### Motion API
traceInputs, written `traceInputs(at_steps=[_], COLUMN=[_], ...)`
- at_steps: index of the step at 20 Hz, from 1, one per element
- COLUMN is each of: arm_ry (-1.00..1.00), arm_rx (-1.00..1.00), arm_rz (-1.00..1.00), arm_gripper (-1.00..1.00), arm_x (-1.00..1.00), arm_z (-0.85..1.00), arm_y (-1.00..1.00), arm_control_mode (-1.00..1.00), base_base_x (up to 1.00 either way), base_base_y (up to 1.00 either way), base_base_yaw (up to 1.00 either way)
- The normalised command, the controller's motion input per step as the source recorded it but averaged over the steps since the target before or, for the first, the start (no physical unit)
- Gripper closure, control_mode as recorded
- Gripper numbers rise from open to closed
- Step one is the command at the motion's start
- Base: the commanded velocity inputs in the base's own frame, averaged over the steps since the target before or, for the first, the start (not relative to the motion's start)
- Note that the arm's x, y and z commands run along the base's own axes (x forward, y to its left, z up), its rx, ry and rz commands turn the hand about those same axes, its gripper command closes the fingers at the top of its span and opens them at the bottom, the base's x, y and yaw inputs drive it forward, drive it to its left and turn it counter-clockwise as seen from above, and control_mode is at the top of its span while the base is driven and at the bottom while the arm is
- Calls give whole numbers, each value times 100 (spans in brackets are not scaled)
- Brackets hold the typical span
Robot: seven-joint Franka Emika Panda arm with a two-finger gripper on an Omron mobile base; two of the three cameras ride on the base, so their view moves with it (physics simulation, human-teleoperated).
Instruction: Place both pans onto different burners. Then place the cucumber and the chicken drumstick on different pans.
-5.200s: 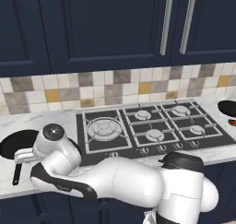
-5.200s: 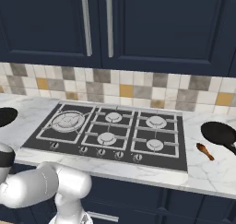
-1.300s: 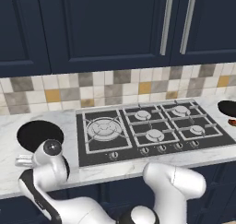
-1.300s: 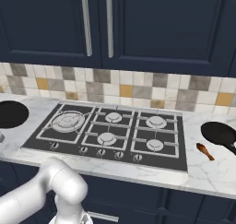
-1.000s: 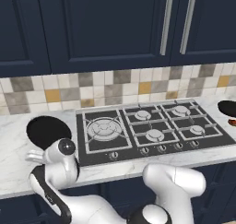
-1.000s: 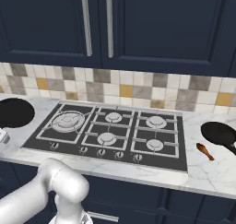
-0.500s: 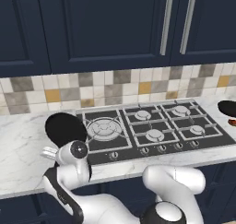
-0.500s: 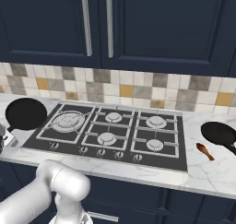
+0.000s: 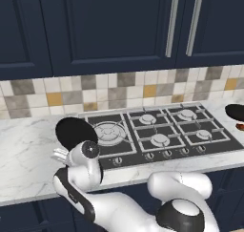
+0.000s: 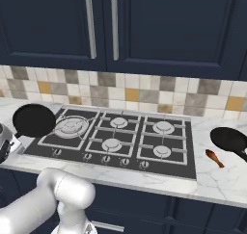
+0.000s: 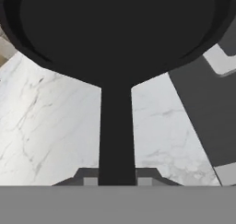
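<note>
Navy cabinets hang over a mosaic tile backsplash (image 10: 144,94) and a white marble counter (image 9: 28,150) with a black cooktop (image 10: 116,139) set in it. One pan (image 9: 75,132) is held in the air at the cooktop's 9 o'clock edge, just beside the big burner (image 9: 110,131) — its handle (image 11: 116,135) is clamped in the gripper (image 11: 117,180). The second pan (image 10: 230,140) rests on the marble at 3 o'clock, the chicken drumstick (image 10: 213,157) just beside it at its 7 o'clock.
</note>
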Motion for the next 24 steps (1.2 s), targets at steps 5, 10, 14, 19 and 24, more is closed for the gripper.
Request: traceInputs(at_steps=[5,10,14,19,24], arm_ry=[15,11,1,0,0], arm_rx=[-11,-29,-25,-8,0], arm_rz=[0,0,0,0,0], arm_gripper=[100,100,100,100,100], arm_x=[5,0,0,0,0], arm_z=[0,0,0,0,0], arm_y=[-31,-30,-46,-66,-76], arm_control_mode=[-100,-100,-100,-100,-100], base_base_x=[0,0,0,0,0], base_base_y=[0,0,0,0,0], base_base_yaw=[0,0,0,0,0])
